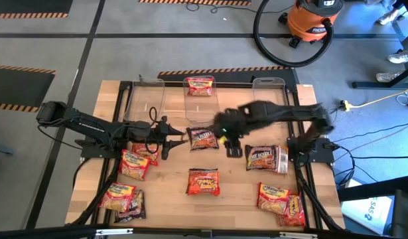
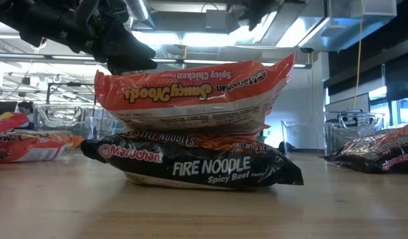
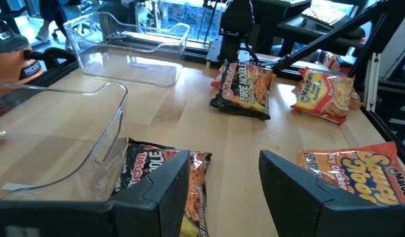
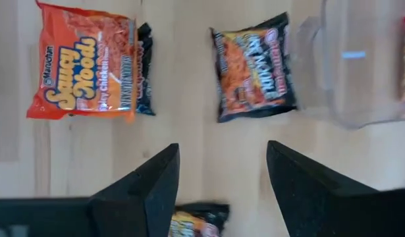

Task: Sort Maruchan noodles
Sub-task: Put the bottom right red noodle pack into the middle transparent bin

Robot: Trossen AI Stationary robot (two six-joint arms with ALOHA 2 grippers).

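stacked packets (image 2: 190, 126) on bench (image 1: 230, 192): orange over black. one packet in middle tub (image 1: 200, 89), others loose. left tool (image 1: 172, 141) and right tool (image 1: 231, 147), both part open and empty, flank a dark packet (image 1: 204, 139). step: approach; next likely calls for closing on a packet at the right.

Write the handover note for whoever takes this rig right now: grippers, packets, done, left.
Left gripper: open, empty, well above the table beside the dark packet at table centre.
Right gripper: open, empty, hovering on that packet's other side.
Tubs: three clear ones along the far edge. The middle tub holds one red packet; the left tub and right tub look empty.
Done: one packet binned.
Left: the rest lie loose on the wood, including an orange packet stacked on a black one near the front edge, a dark one on the right, and pairs at both front corners.
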